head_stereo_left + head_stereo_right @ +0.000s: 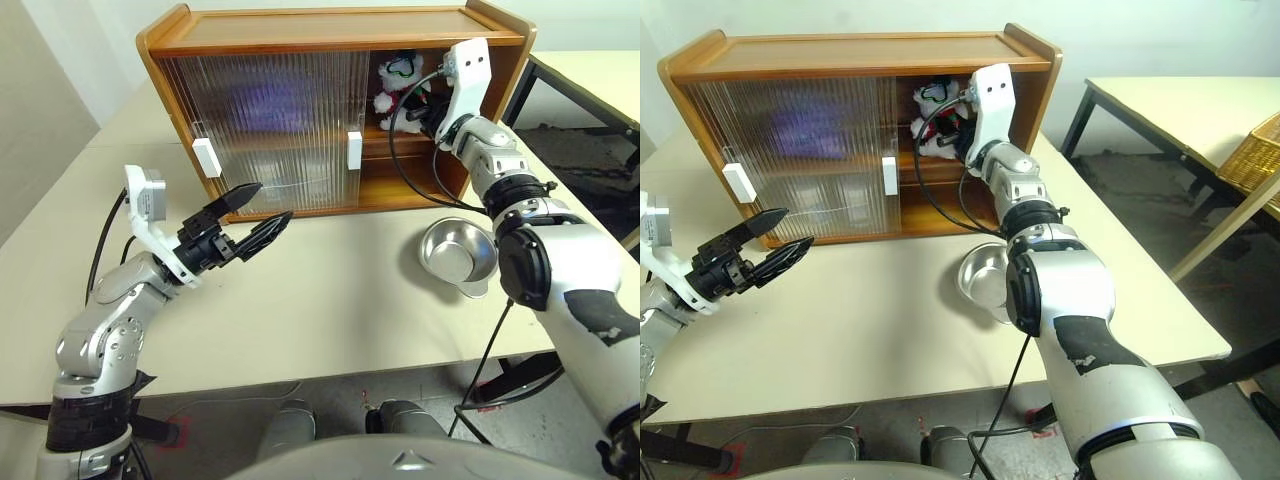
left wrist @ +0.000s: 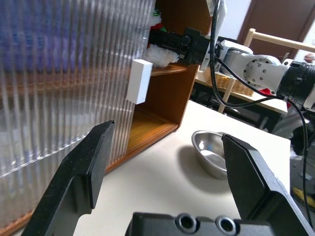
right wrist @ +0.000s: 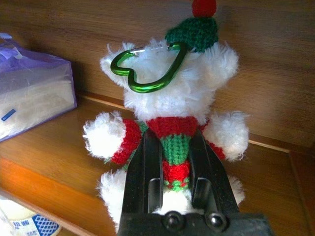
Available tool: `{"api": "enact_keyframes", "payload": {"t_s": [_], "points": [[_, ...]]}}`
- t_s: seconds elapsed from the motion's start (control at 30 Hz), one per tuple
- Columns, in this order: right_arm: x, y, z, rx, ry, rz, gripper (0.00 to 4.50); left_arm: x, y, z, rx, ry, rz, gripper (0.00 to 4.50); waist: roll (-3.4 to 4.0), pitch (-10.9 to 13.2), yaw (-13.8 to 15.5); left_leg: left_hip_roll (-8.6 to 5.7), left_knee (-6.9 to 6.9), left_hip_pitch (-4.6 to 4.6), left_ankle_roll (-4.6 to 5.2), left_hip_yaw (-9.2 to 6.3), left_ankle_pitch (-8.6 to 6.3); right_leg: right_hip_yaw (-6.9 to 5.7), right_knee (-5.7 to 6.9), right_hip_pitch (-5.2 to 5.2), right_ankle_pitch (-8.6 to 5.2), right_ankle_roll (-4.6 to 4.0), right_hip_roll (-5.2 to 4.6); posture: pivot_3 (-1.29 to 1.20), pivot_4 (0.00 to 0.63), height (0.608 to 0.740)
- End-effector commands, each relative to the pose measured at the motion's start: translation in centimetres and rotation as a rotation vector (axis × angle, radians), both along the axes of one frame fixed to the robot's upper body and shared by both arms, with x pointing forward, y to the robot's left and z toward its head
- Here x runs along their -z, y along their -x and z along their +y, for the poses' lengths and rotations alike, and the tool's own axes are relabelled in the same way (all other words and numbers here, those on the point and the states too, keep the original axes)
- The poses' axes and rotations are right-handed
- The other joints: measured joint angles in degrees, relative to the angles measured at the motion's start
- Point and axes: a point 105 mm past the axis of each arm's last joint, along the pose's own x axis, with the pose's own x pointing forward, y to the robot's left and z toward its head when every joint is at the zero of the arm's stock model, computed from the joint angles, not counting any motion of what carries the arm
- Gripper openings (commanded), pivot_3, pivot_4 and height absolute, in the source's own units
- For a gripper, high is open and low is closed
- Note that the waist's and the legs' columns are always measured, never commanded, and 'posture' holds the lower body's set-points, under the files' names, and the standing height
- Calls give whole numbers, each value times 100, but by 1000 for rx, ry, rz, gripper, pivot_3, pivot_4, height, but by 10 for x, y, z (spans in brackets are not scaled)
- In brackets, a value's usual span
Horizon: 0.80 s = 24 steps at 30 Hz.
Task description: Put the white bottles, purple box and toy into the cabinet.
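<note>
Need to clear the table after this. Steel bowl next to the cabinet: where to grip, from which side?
Probably the rim. The steel bowl sits upright and open on the table, apart from the cabinet, its smooth curved wall giving no flat hold. Come from above, one finger inside, one outside. The open left tool hangs empty over the table.

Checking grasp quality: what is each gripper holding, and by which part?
The right gripper pinches the toy at its striped scarf; the left gripper holds nothing.

Beige table (image 1: 330, 300), wooden cabinet (image 1: 300, 30) at its back, metal bowl (image 1: 458, 255) near the cabinet's open end
</note>
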Motion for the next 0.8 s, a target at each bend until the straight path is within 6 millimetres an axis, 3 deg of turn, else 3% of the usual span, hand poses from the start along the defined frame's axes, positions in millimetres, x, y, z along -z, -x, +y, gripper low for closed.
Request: {"api": "enact_keyframes", "payload": {"t_s": [0.03, 0.13, 0.27, 0.5, 0.8], "points": [[-4, -2, 2, 33, 33, -18, 356, -4, 6, 1, -7, -11, -10, 4500, -1, 0, 42, 0, 0, 0, -1, 0, 0, 0, 7, -3, -2, 1, 0, 164, 0, 740], [-1, -4, 0, 68, 62, -18, 356, -3, 7, 1, -11, -11, -7, 4500, -2, 0, 107, 0, 0, 3, -2, 1, -1, 0, 24, -7, -19, -17, 0, 164, 0, 740], [0, -4, -3, 98, 77, -23, 1666, -3, 7, 1, -9, -11, -4, 4500, -2, 0, 143, 3, 0, 4, -2, 0, -1, 0, 34, -13, -20, -18, 0, 151, 0, 740], [-3, -4, -12, 110, 90, -54, 4369, -4, 1, -4, 22, -6, -2, 4500, -2, 0, 146, 2, 1, 4, -2, 1, -1, 1, 36, -13, -20, -18, 0, 110, 0, 740], [-17, -3, -20, 131, 68, -106, 4491, -4, -4, -9, 53, -2, -3, 4500, -2, 0, 120, 5, 1, 2, -2, 5, -1, 1, 36, -17, -7, 5, 0, 78, 0, 740]]}}
